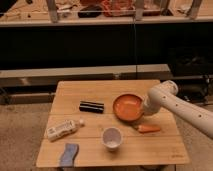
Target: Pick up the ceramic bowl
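Right of centre on the wooden surface [100, 90]: the ceramic bowl [126, 106], orange, wide and shallow, darker at the rim, resting flat and the right way up. Coming in from the right, cut off there by the frame: a white arm [175, 105], bending at a rounded joint above the bowl's right side and dropping to its right rim. Jaws down at that rim, at the arm's low end, touching or all but touching the bowl; lost there between the white of the wrist and the orange of the dish, so, though they are shut, cannot tell whether closed on the rim or on nothing. Hides the bowl's far right edge as well. Just in front of the bowl and under the arm: a small orange carrot-like thing [148, 128], lying flat, parted from the bowl by a sliver of wood. Left of the bowl, near but not touching: a black oblong object [91, 106], too dark to make out further. Nearer the front, about the middle: a white cup [112, 138], upright, mouth open. Toward the left edge: a white bottle [64, 129] on its side, label unreadable. At the front left corner: a blue piece [69, 154], sponge or cloth, cannot say which, its lower end close to the surface's edge. Behind it all: dark shelving under a lit counter [30, 21], carrying red and other items too blurred to name, cropped by the top of the view.
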